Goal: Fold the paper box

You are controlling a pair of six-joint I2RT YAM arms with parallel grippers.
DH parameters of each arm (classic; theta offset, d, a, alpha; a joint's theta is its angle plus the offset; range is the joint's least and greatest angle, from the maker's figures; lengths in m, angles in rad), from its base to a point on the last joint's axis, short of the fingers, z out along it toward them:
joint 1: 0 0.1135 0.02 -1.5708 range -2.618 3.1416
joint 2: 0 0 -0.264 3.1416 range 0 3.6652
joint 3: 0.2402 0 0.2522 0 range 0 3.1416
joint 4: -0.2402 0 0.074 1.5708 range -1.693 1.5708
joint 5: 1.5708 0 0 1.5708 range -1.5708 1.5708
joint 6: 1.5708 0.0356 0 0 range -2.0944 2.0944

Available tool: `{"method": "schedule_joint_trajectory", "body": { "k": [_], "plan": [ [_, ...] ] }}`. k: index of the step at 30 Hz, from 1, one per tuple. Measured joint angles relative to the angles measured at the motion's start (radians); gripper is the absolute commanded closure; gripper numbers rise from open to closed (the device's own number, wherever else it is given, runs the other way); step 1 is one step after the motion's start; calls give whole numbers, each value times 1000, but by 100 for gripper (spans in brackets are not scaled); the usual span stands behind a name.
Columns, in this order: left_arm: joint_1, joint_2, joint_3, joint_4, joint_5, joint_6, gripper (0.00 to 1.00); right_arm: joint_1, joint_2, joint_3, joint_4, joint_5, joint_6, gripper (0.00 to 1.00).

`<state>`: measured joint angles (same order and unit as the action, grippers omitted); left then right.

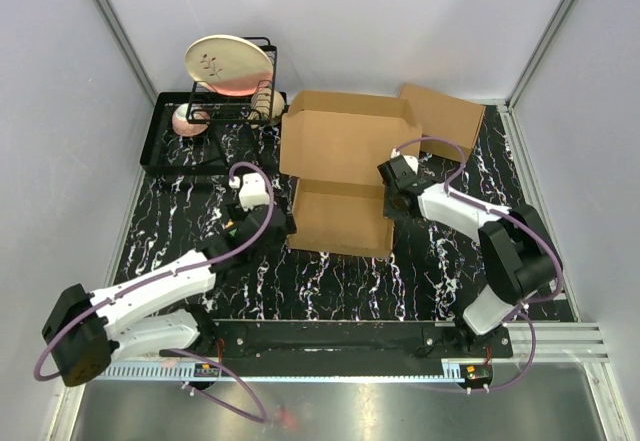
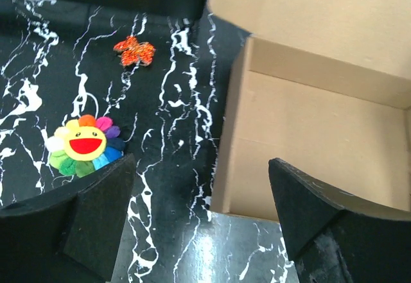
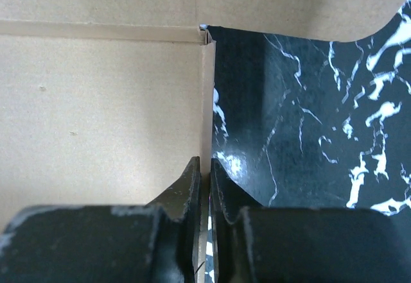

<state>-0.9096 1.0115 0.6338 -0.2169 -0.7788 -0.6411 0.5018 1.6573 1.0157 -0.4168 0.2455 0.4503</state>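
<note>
right tool (image 3: 205, 166) pinching paper box (image 3: 96, 116) wall | left tool (image 2: 200, 180) spread | wrist-only: smiley flower (image 2: 83, 145)

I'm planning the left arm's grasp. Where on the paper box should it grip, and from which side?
Probably the raised left wall of the paper box, from above, jaws straddling its thin top edge: it stands upright by the open left gripper, as the right gripper pinches the opposite wall.
</note>
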Motion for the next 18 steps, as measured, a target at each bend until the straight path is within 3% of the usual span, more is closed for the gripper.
{"method": "schedule_joint_trajectory", "body": {
  "k": [4, 6, 18],
  "plan": [
    [81, 35, 11, -27, 69, -24, 12, -7, -58, -59, -14, 8, 26, 97],
    [83, 28, 20, -36, 81, -22, 12, -24, -91, -87, -24, 4, 27, 91],
    [88, -126, 27, -37, 111, 8, 12, -61, -116, -89, -102, 6, -54, 76]
  ]
}}
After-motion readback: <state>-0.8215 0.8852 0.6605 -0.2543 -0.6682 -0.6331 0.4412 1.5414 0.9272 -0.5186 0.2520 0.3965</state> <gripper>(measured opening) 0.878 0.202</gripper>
